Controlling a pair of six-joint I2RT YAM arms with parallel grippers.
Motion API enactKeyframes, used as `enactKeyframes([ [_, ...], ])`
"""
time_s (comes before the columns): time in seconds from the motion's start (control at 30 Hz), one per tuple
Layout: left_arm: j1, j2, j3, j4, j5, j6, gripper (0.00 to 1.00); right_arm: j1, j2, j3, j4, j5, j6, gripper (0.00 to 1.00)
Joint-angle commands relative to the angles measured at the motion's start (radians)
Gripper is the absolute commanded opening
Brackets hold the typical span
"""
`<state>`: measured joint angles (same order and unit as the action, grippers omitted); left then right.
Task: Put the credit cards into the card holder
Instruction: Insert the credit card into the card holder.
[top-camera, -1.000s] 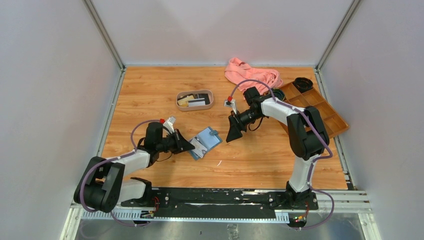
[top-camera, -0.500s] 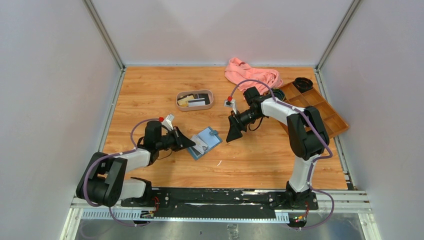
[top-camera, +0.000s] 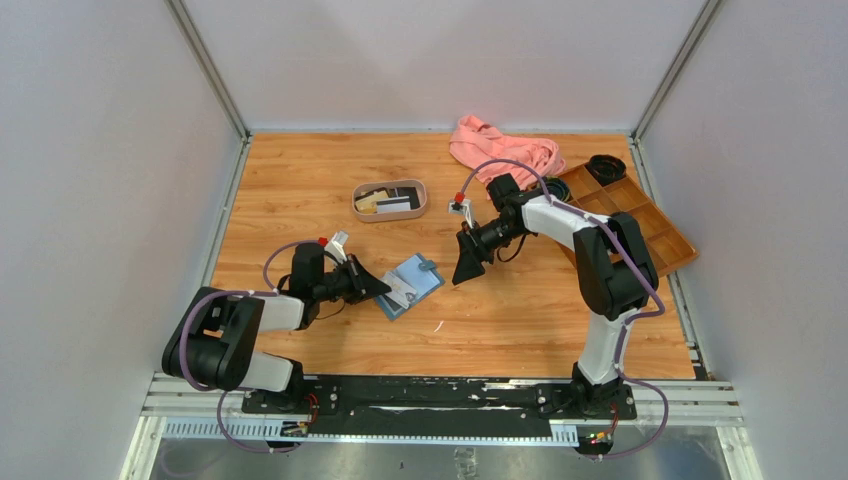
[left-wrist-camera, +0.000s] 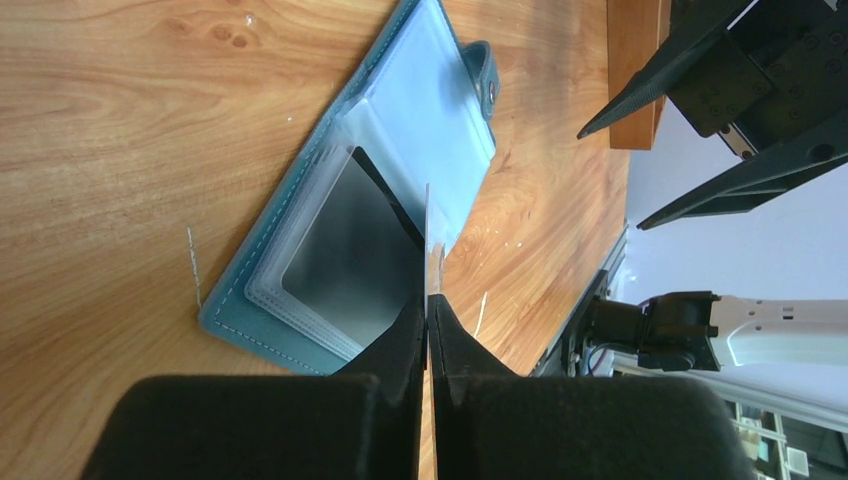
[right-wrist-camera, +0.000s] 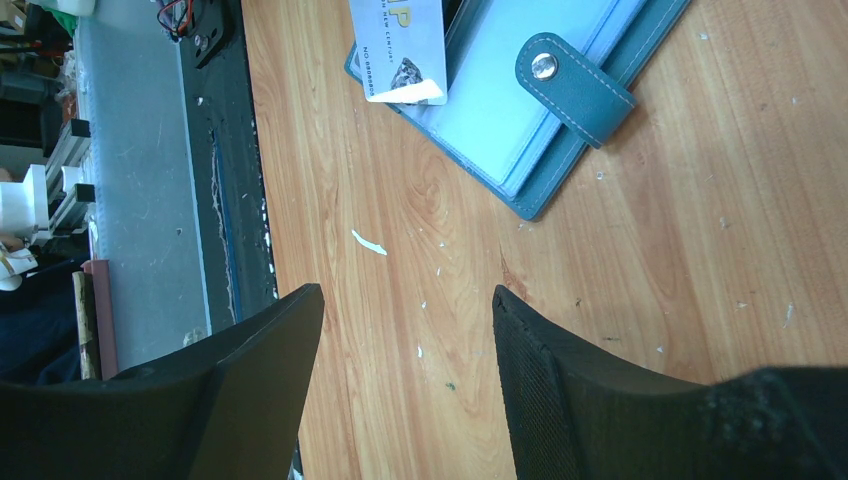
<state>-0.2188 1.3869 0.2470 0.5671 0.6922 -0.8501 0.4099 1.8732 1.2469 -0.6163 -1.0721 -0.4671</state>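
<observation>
The teal-blue card holder (top-camera: 418, 277) lies open on the wooden table, its snap tab (right-wrist-camera: 573, 77) folded over the paler inside. My left gripper (top-camera: 384, 291) is shut on a thin white-grey credit card (right-wrist-camera: 400, 45), which the left wrist view shows edge-on (left-wrist-camera: 427, 225) over the holder's (left-wrist-camera: 440, 110) sleeves. A black card (left-wrist-camera: 340, 250) sits in one clear sleeve. More credit cards (top-camera: 395, 203) lie in the oval tray. My right gripper (top-camera: 467, 268) hangs open just right of the holder (right-wrist-camera: 520, 120), with nothing between its fingers.
The oval pinkish-rimmed tray (top-camera: 356, 205) stands behind the holder. A pink cloth (top-camera: 505, 150) lies at the back. A brown compartmented wooden box (top-camera: 640, 215) and a black round object (top-camera: 605, 165) sit at the right, behind the right arm.
The left arm's elbow has shifted a little while its gripper stays at the holder's near end with the card. The right arm has not moved.
</observation>
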Motion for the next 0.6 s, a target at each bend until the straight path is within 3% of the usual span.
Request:
enactKeyframes([
  [0.0,0.007,0.019,-0.02,0.036,0.007,-0.005,0.0,0.002,0.019,-0.012,-0.002,0.007,0.002,0.66],
  [0.33,0.007,0.011,-0.054,0.037,0.012,-0.039,0.0,0.003,0.021,-0.011,-0.002,0.007,0.004,0.66],
  [0.57,0.007,0.09,-0.029,0.041,-0.007,-0.047,0.0,0.002,0.019,-0.01,-0.001,0.008,0.004,0.66],
])
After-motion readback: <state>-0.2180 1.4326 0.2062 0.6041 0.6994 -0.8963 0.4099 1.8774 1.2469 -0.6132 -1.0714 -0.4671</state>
